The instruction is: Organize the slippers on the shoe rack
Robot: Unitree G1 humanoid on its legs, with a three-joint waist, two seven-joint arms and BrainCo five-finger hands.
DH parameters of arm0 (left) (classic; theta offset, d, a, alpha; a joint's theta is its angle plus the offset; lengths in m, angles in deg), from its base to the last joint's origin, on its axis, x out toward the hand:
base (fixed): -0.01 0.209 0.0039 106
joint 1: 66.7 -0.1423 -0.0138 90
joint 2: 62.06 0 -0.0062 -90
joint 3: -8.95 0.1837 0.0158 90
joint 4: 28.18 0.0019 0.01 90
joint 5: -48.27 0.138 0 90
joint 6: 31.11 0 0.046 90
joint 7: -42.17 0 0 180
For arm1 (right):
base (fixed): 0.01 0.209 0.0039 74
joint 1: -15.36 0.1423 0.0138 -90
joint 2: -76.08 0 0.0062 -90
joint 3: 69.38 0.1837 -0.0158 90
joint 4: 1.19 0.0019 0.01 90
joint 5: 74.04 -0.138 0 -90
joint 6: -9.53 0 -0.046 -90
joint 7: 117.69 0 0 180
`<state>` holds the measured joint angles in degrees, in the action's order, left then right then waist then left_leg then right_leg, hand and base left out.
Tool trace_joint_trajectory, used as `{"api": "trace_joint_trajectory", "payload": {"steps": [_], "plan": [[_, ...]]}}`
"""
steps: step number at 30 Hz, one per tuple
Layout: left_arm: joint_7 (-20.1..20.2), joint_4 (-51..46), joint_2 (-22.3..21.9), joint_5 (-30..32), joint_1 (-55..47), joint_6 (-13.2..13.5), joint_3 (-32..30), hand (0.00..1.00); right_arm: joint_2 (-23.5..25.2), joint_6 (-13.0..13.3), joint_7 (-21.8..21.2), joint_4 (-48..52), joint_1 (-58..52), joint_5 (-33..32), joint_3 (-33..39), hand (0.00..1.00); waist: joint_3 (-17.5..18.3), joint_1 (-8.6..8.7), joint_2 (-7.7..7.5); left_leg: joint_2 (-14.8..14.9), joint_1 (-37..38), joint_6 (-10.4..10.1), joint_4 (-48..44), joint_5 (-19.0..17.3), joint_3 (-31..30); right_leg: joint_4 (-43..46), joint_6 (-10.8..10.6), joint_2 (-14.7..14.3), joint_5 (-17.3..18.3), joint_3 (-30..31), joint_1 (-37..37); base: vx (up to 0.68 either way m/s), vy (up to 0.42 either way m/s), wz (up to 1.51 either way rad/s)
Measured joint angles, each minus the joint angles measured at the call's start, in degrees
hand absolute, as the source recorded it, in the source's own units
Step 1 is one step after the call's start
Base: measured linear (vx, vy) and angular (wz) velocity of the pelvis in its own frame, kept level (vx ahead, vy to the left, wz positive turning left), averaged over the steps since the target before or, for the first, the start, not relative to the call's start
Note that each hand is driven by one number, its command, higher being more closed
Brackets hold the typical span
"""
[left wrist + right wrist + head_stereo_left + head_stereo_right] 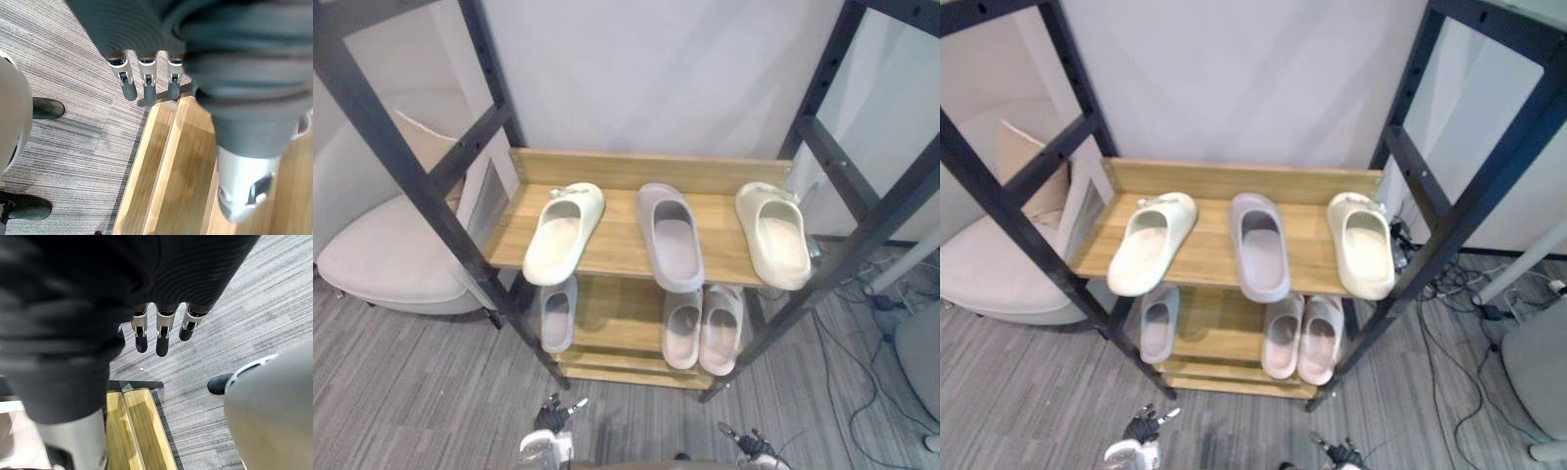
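The left hand [550, 421] hangs low before the dark-framed rack [646, 168], fingers straight, slack and empty. On its wooden top shelf [619, 235] lie smooth moulded slippers, toes to the back: left cream slipper [564, 233], lilac-grey slipper [671, 235] mid-shelf, right cream slipper [773, 235]. Below sit a lower grey slipper [557, 315] and a pale pair [703, 328]. The right hand [754, 448] hangs likewise, released.

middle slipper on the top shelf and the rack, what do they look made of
The pale grey slipper looks like foam or rubber: one piece, matte, thick rounded edges. The light brown shelf board shows wood grain, possibly laminate. The dark rack frame seems painted metal, with rows of holes.
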<state>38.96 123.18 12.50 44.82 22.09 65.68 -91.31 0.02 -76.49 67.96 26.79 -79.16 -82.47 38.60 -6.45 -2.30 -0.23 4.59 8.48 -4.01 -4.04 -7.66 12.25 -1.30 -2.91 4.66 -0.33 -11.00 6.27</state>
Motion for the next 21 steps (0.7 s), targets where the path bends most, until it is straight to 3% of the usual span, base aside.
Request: {"api": "trace_joint_trajectory", "payload": {"steps": [6,9,11,14,21], "plan": [[-0.22,1.19,1.11,0.07,-0.31,-0.21,0.41,0.00,-0.15,0.09,0.32,0.59,0.03,0.13,-1.02,0.00,0.02,0.06,0.05,-0.94,0.00,0.49,0.99,0.46,-0.45,-2.50,-0.30,0.39,-1.34,-0.10,0.82,0.00,0.012,0.02],[-0.46,1.32,2.05,0.10,-0.57,-0.78,2.39,0.00,-0.37,0.10,1.37,6.22,-1.58,1.77,-5.39,0.00,0.00,0.09,0.09,-1.11,-0.28,0.49,1.01,0.46,-0.55,-3.32,-0.24,0.37,-1.77,0.12,0.79,0.01,0.006,-0.04],[-0.56,1.29,2.75,1.13,-0.69,-1.01,3.84,0.00,-0.48,0.11,1.85,20.20,-5.07,2.44,-9.84,0.00,-0.08,0.23,-0.04,-1.26,-0.46,0.49,1.02,0.46,-0.95,-3.78,-0.23,0.33,-2.10,0.68,0.55,0.00,0.002,-0.10],[-0.58,1.19,3.11,1.46,-0.69,-0.97,5.85,0.00,-0.63,0.89,1.91,37.22,-9.30,8.71,-12.03,0.00,-0.17,0.33,-0.23,-1.34,-0.47,0.52,1.14,0.43,-1.00,-3.97,-0.30,0.32,-2.24,1.49,0.07,-0.01,0.003,-0.12],[-1.33,1.15,4.25,2.35,-1.30,-0.91,9.05,0.00,-0.76,3.10,1.72,62.25,-18.11,17.40,-12.02,0.00,-0.41,2.41,-1.00,-1.41,-0.32,0.51,1.58,0.40,-0.83,-4.03,-0.49,0.32,-2.39,2.24,-0.36,-0.01,0.001,-0.05]]}}
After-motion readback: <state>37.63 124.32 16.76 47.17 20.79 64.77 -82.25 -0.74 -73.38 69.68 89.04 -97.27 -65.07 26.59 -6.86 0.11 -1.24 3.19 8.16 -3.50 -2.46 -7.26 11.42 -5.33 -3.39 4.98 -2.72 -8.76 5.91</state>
